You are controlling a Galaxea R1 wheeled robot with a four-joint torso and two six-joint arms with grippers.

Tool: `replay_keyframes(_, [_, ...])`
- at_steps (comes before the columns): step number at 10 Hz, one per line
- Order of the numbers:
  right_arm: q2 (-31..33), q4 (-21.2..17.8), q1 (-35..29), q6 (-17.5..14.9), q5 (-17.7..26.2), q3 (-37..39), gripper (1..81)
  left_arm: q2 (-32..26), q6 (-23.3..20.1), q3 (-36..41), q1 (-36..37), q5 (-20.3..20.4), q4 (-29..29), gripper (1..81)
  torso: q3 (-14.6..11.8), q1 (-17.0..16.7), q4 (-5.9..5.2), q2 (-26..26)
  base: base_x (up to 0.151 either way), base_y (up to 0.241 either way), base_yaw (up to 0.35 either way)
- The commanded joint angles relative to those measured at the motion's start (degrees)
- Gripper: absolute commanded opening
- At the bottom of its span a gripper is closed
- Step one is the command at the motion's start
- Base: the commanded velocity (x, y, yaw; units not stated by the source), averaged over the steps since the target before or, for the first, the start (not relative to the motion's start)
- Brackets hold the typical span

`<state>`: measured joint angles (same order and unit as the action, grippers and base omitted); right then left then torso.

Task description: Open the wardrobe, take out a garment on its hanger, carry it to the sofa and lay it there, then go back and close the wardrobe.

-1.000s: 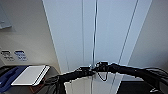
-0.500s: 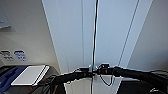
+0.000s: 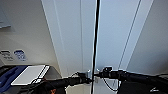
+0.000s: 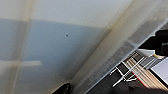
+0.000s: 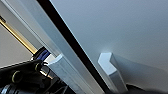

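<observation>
The white wardrobe [image 3: 75, 37] stands right in front of me, with a narrow dark gap [image 3: 96, 37] between its two panelled doors. Low in the head view both arms meet at the slim handles. My left gripper [image 3: 86, 80] is at the left door's handle [image 3: 89, 73]. My right gripper [image 3: 98, 74] is at the right door's edge. In the right wrist view the two white handle ends [image 5: 111, 68] [image 5: 59, 63] flank the dark gap [image 5: 70, 42]. The left wrist view lies close against the door panel [image 4: 62, 45]. The garment is hidden behind the doors.
A flat white box [image 3: 30, 74] lies on a dark surface at the lower left, next to something blue [image 3: 7, 79]. Small signs [image 3: 20, 55] hang on the wall left of the wardrobe. Plain wall [image 3: 155, 50] borders it on the right. A rack with books [image 4: 140, 72] stands beside the wardrobe.
The dark gap between the doors looks slightly wider than before. Both arms stay at the handles.
</observation>
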<state>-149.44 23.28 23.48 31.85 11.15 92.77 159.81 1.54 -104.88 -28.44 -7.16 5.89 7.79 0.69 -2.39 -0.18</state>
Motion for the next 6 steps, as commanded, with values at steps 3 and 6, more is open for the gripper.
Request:
replay_keyframes(3, [8.76,-1.58,0.38,0.84,-3.06,-23.23,81.1,-21.49,-0.31,39.17,-3.76,0.83,-4.65,81.1,0.0,0.02,0.0,0.05,0.0,0.0,0.0])
replay_keyframes(6, [18.15,1.76,4.94,0.84,-4.45,-32.54,81.1,-33.64,-0.31,49.91,-8.68,1.87,-7.72,81.1,0.0,0.04,0.0,0.05,0.0,0.0,0.0])
